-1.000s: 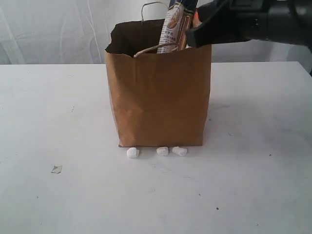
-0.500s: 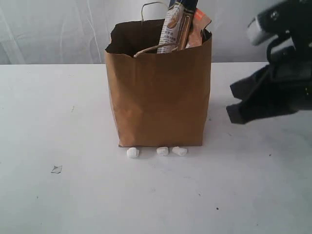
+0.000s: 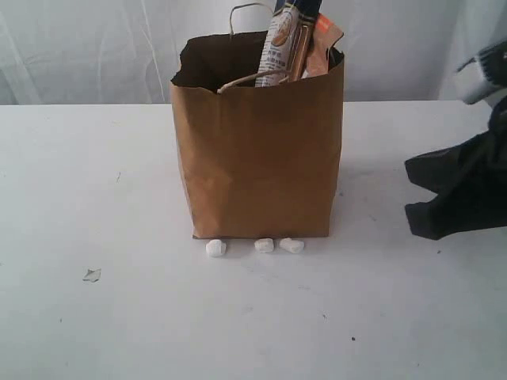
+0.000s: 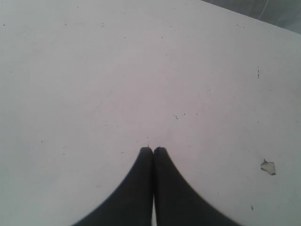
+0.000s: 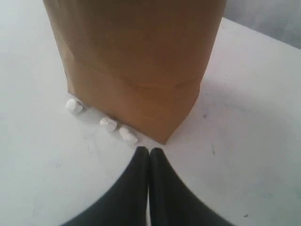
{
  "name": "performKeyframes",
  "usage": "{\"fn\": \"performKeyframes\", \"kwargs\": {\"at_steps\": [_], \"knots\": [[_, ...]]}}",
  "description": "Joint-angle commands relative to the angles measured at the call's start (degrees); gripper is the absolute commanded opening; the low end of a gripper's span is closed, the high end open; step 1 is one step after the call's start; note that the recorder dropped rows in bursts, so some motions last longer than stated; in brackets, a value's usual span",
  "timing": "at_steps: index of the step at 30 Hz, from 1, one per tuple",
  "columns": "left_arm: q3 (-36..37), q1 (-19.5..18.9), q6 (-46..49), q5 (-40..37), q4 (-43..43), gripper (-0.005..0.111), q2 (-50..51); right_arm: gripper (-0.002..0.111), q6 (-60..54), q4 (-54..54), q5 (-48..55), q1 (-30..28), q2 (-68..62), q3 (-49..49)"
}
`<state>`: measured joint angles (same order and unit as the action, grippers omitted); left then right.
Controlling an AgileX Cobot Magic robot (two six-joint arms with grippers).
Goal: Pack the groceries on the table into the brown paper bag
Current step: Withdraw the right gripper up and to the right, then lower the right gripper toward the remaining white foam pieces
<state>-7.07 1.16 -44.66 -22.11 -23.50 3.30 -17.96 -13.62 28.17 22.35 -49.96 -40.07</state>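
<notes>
Since a moment ago the right gripper (image 3: 420,198) has drawn back from the brown paper bag (image 3: 257,158) and now sits low at the right edge of the scene, well apart from it. The bag itself has not shifted.

We see the bag standing upright in the middle of the white table (image 3: 95,174), its mouth open and its front face smooth with a few soft creases. One twisted loop handle (image 3: 245,9) rises at the far rim. Out of the right side of the mouth stand the long dark-blue-and-white pasta packet (image 3: 281,39) and, just right of it, the kraft pouch (image 3: 323,43) with its orange corner showing. Whatever else lies deeper in the bag is hidden from us.

Along the near foot of the bag lie three small white lumps (image 3: 264,245), and a small pale scrap (image 3: 92,275) lies nearer and to the left.

In the right wrist view the right gripper (image 5: 149,150) has its two dark fingers pressed together at the tips, holding nothing, and points at the near corner of the bag (image 5: 136,61) without touching it. The left gripper (image 4: 153,149) is likewise closed tip to tip and empty, above bare table with only the scrap (image 4: 268,166) nearby.
</notes>
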Motion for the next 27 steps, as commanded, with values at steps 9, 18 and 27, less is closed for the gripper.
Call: {"fn": "performKeyframes", "kwargs": {"at_steps": [9, 18, 27], "knots": [[0.29, 0.13, -0.32, 0.06, 0.1, 0.0, -0.32, 0.0, 24.25, 30.32, 1.64, -0.32, 11.03, 0.29], [0.29, 0.13, -0.29, 0.06, 0.1, 0.0, -0.32, 0.0, 69.56, 74.23, -18.31, -0.32, 11.54, 6.45], [0.29, 0.13, -0.29, -0.04, 0.1, 0.0, -0.32, 0.0, 33.44, 43.42, -41.11, -0.32, -10.75, 14.13]]}}
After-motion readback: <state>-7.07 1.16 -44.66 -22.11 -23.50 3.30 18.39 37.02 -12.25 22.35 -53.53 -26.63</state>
